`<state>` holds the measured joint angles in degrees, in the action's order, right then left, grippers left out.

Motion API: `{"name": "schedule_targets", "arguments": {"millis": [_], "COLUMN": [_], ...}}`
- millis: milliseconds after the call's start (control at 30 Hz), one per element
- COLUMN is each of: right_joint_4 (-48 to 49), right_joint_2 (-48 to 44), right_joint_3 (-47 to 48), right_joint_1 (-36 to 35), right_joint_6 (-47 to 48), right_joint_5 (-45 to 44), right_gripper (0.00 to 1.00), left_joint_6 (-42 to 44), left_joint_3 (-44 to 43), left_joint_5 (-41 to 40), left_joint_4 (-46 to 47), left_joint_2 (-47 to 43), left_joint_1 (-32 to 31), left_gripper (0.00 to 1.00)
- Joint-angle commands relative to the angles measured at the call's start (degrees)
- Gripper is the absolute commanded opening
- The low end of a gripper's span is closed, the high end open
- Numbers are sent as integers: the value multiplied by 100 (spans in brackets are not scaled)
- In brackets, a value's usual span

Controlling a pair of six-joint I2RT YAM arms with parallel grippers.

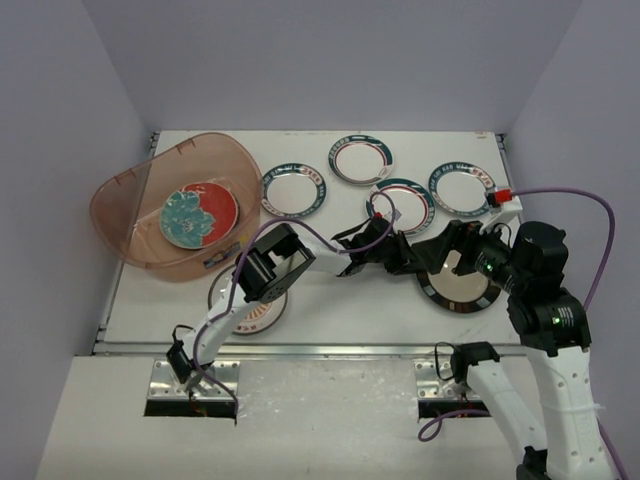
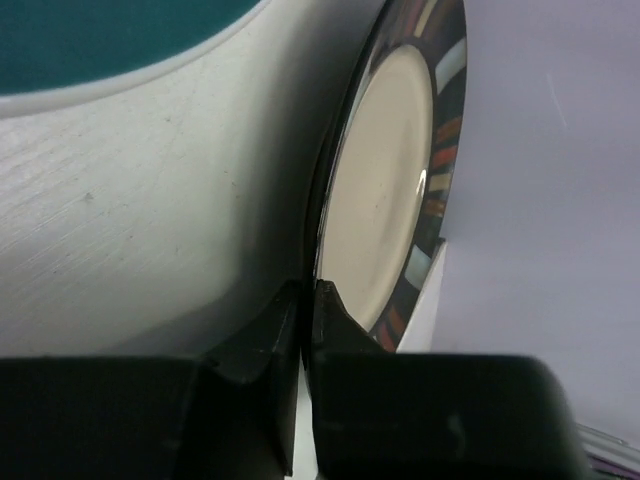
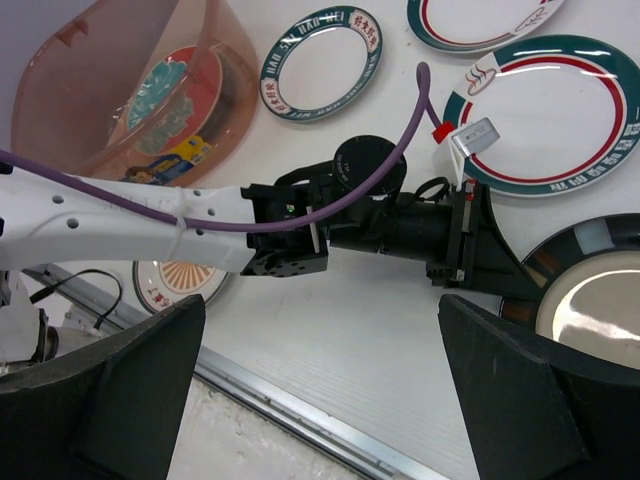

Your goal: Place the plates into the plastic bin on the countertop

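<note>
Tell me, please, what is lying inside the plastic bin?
A red-teal floral plate lies flat inside the plastic bin. Anything beneath that plate is hidden by it.

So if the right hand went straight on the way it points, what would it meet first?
Most likely the left arm's wrist, lying across the gap of the open right hand; the countertop is behind it. Depth is unclear.

I watch the whole countertop [image 1: 340, 300] from the top camera, fixed above and behind the arm bases and looking steeply down. The left wrist camera sits very close, nearly edge-on to the dark-rimmed plate [image 2: 400, 180]. The right wrist camera hangs higher, facing down over the left arm [image 3: 100, 225]. All three views share that plate.
</note>
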<state>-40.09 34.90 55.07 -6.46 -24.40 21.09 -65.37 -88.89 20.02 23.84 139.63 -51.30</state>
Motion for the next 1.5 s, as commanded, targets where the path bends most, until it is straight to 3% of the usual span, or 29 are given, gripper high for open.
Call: {"name": "schedule_targets", "arguments": {"millis": [0, 167, 433, 600, 733, 767, 900, 967, 1033, 1100, 1233, 1467], "right_joint_4": [278, 278, 115, 101, 264, 268, 451, 490, 527, 586, 649, 728], "right_joint_2": [-27, -74, -210, -266, -175, -149, 7, 99, 138, 158, 173, 158], "right_joint_3": [-31, -17, 276, 555, 353, 292, 66, 65, 73, 66, 15, -35], "right_joint_1": [22, 22, 22, 22, 22, 22, 22, 22, 22, 22, 22, 22], "right_joint_6": [50, 62, 111, 76, 22, -3, 70, 107, 129, 107, 104, 73], "right_joint_5": [44, -72, -404, -664, -525, -483, -328, -353, -368, -301, -216, -143], "right_gripper": [99, 99, 99, 99, 99, 99, 99, 99, 99, 99, 99, 99], "left_joint_6": [86, 474, 1158, 1457, 1728, 1737, 2155, 2317, 2421, 2459, 2459, 2234], "left_joint_3": [173, 1062, 2253, 2383, 2290, 2283, 2134, 2280, 2422, 2686, 3144, 3690], "left_joint_5": [-82, 11, 213, 30, 45, 11, 30, -46, -56, 317, 425, 693], "left_joint_4": [-123, 639, 332, -1308, -2300, -2334, -3662, -3974, -4205, -4141, -3918, -3306], "left_joint_2": [70, -1068, -3823, -5372, -6638, -6655, -7384, -7639, -7678, -7613, -7434, -7107], "left_joint_1": [-196, -176, 459, 1775, 3560, 3596, 5583, 6417, 6868, 7590, 8049, 8162], "left_gripper": [0, 0, 0, 0, 0, 0, 0, 0, 0, 0, 0, 0]}}
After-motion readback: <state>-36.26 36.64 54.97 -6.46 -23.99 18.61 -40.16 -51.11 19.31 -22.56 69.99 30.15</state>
